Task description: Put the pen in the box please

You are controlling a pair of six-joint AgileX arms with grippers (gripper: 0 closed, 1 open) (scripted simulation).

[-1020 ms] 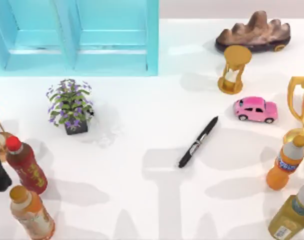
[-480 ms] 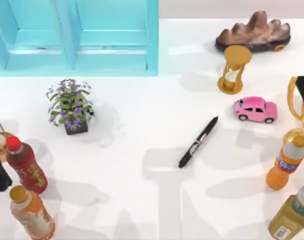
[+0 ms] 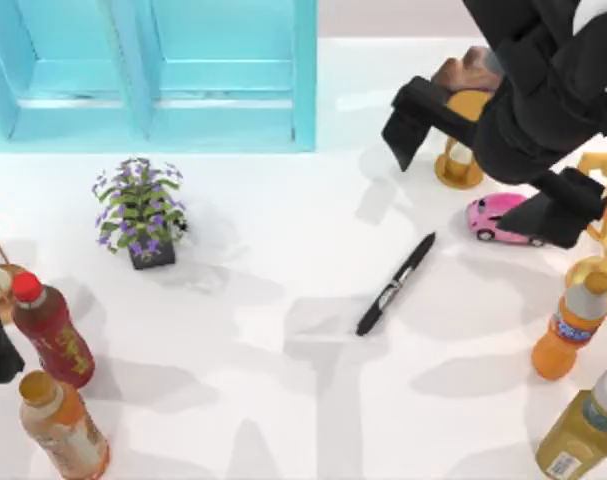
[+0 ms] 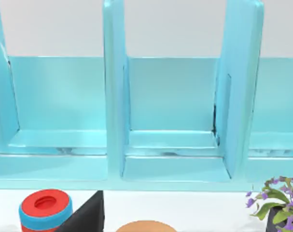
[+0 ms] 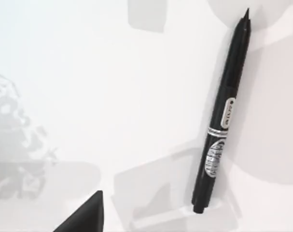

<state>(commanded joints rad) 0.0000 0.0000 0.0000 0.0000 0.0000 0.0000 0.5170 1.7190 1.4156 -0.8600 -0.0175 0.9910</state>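
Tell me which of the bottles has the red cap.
The dark red bottle at the table's left edge, just above the orange bottle with the tan cap. The two bottles on the right have pale caps.

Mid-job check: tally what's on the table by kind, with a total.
Bottles: 4
Pen: 1
Box: 1
Potted plant: 1
Toy car: 1
Hourglass: 1
Trophy: 1
Rock ornament: 1
Total: 11
Right claw open above the hourglass and toy car; cut-off item at left edge uncounted.
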